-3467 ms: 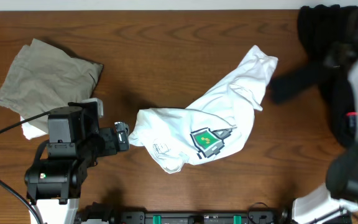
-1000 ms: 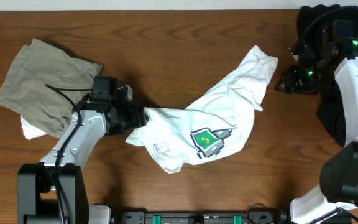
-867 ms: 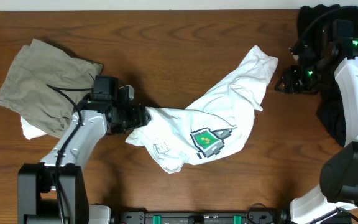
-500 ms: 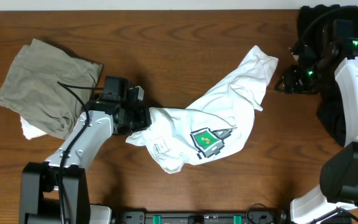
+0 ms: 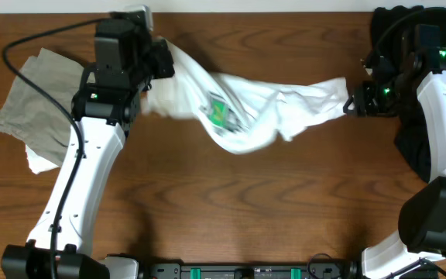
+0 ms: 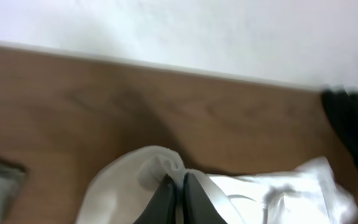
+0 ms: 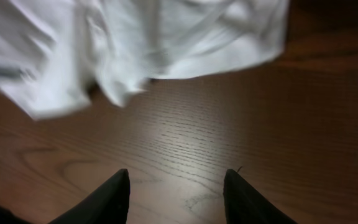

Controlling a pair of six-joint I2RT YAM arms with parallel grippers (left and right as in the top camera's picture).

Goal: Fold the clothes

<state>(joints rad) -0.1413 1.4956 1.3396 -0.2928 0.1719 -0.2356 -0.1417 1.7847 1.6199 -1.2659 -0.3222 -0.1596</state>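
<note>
— What lies at the far left?

— A khaki garment (image 5: pixel 33 89), crumpled, with a bit of white cloth (image 5: pixel 36 161) poking out from under its near edge. You cannot tell what that white piece is; most of it is covered.

— And your left gripper (image 6: pixel 178 186)?

— Look at its wrist view: the jaws are pressed together, pinching a fold of the white T-shirt (image 5: pixel 246 108). The view is blurred, so you cannot tell which edge of the shirt it has.

— Where is the shirt?

— It runs from that pinch, near the far left of the table (image 5: pixel 246 201), across the middle to the right, bunched and twisted. The green print (image 5: pixel 219 112) shows as a smear; the lettering cannot be read. Whether its sagging middle touches the wood, you cannot tell.

— Your right gripper (image 7: pixel 176 180)?

— Jaws spread, with only bare wood between them. The shirt's right end lies just ahead of the fingertips, apart from them.

— Far right?

— A dark garment (image 5: pixel 401 31), partly hidden behind the right arm and cut off by the edge.
</note>
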